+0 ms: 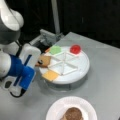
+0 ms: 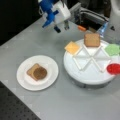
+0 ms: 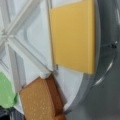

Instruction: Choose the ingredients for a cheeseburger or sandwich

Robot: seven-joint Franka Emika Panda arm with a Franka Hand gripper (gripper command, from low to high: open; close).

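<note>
The cheeseburger or sandwich stands as a brown round patty (image 2: 40, 73) on a tan toast square (image 2: 32, 70), on the white plate (image 2: 50, 65), (image 1: 56, 107). On the white divided tray (image 2: 87, 75) lie more ingredient pieces: a yellow cheese square (image 2: 72, 47), (image 3: 72, 35), a toast square (image 2: 91, 40), (image 1: 45, 60), a green leaf piece (image 2: 112, 49) and a red disc (image 1: 75, 49). My gripper (image 2: 61, 27) hovers open and empty above the table, just off the tray's rim by the cheese and toast. Its fingers are out of the wrist view.
A grey metal fixture (image 2: 91, 16) with a dark opening stands behind the tray, with a small orange piece (image 2: 81, 28) beside it. A pole (image 1: 55, 15) rises at the back. The table ends at a dark perforated surface (image 2: 15, 107) at a front view's bottom left.
</note>
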